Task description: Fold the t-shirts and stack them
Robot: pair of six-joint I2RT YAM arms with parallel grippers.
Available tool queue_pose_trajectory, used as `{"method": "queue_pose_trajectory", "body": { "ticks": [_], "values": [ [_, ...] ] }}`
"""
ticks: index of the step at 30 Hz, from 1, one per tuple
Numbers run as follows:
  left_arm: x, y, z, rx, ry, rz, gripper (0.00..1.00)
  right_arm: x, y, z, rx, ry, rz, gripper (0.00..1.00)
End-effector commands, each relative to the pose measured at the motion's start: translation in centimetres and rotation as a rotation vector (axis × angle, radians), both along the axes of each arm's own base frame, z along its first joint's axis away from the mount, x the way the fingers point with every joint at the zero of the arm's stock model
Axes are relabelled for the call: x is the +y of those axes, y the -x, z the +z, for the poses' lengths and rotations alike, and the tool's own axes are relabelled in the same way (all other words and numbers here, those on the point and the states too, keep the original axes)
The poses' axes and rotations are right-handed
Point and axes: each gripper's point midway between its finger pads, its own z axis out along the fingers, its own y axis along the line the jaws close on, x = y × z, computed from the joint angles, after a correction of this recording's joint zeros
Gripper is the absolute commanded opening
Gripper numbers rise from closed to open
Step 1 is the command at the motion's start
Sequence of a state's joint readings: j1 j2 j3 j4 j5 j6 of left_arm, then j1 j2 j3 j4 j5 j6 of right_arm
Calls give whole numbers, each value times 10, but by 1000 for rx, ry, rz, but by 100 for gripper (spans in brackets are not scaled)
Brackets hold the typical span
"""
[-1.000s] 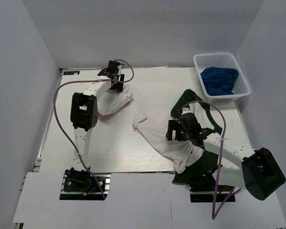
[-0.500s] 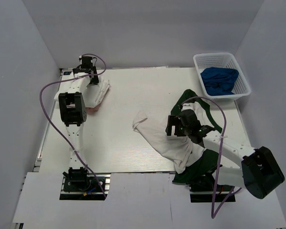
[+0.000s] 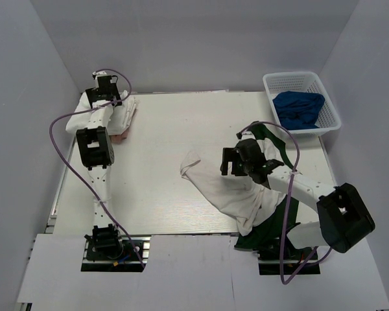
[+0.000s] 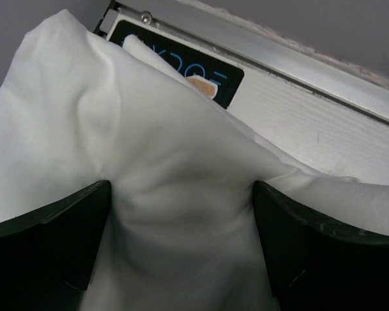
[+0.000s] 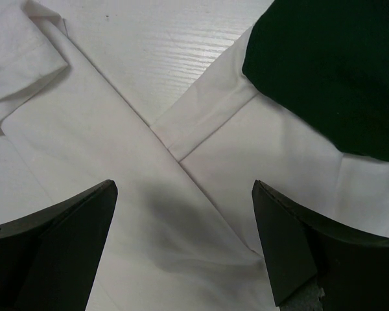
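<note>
**1. T-shirts.** The folded t-shirt is a white bundle at the far-left corner of the table. In the left wrist view its cloth rises in a soft ridge, with a black label on the table edge just behind it. The unfolded t-shirt lies spread on the right half of the table. Its white body points toward the centre, and one sleeve is its leftmost part. Dark green parts show at its far side and again at the near table edge. In the right wrist view a hemmed white edge crosses the white cloth, and a dark green panel fills the upper right.

**2. Grippers.** The left gripper is on the folded bundle. Its fingers stand wide apart, and cloth fills the gap and touches both. Whether they press the cloth cannot be confirmed from this view. The right gripper is over the white body of the unfolded t-shirt. Its fingers are spread wide and hold nothing.

**3. Surroundings.** A white mesh basket sits at the far-right corner, close to the unfolded shirt and well apart from the folded one. It contains a crumpled blue cloth.
</note>
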State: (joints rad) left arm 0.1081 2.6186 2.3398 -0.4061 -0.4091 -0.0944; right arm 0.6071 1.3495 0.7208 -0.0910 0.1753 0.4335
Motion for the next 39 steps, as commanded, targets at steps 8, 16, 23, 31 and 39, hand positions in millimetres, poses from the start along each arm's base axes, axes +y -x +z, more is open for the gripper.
{"method": "queue_pose_trajectory", "body": {
  "ticks": [8, 16, 23, 31, 39],
  "values": [
    [7, -8, 51, -109, 52, -28, 99, 17, -32, 30, -82, -20, 11, 90],
    [-58, 56, 241, -298, 203, -190, 99, 6, -26, 47, -72, -21, -60, 90],
    [-170, 134, 217, -167, 464, -387, 99, -28, -2, 24, 26, -11, -247, 90],
    [-324, 245, 98, 97, 594, -665, 99, -69, 45, -17, 123, 23, -330, 90],
    [-342, 310, 39, 277, 542, -679, 99, -66, 60, -31, 126, 11, -224, 90]
  ]
}}
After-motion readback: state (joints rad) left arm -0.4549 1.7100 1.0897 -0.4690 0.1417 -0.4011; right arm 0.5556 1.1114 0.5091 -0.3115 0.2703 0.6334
